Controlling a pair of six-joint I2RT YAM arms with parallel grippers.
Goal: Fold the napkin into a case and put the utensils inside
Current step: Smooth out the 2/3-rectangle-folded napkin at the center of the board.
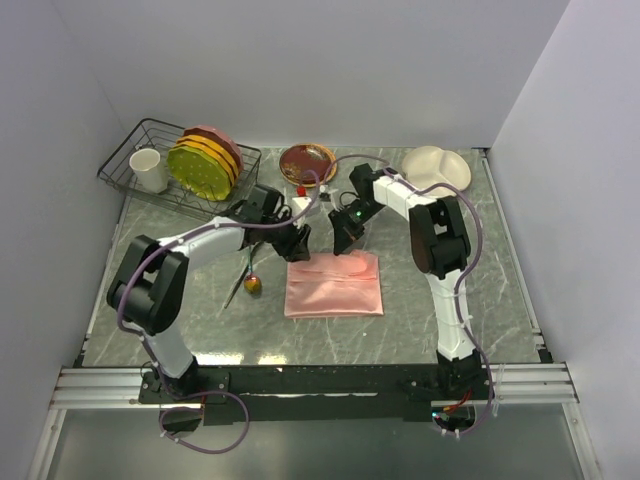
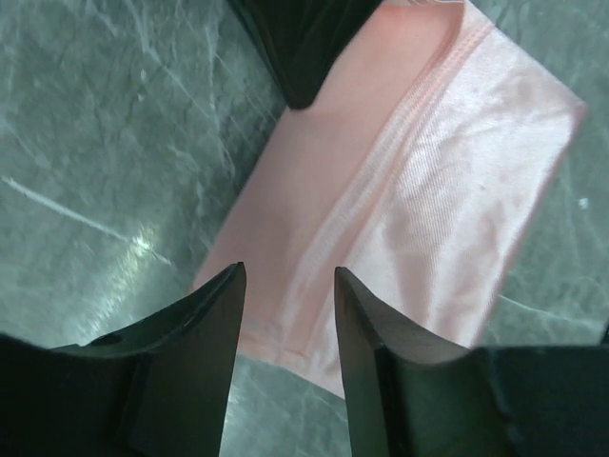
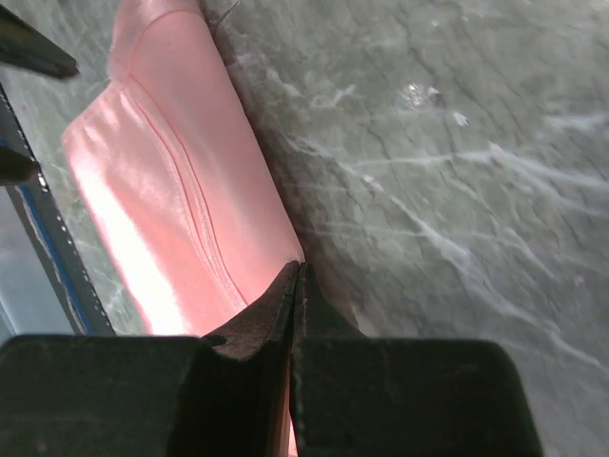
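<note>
Right hand (image 3: pixel 297 271), closed, is at the middle of the napkin's far edge.

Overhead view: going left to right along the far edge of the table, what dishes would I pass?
White mug → stack of yellow and pink plates → small brown plate → cream divided dish.

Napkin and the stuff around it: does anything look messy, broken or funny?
Not really. The napkin lies flat, folded into a tidy rectangle. The utensils lie bunched together on the table beside it, not inside yet. Nothing looks spilled or broken.
</note>
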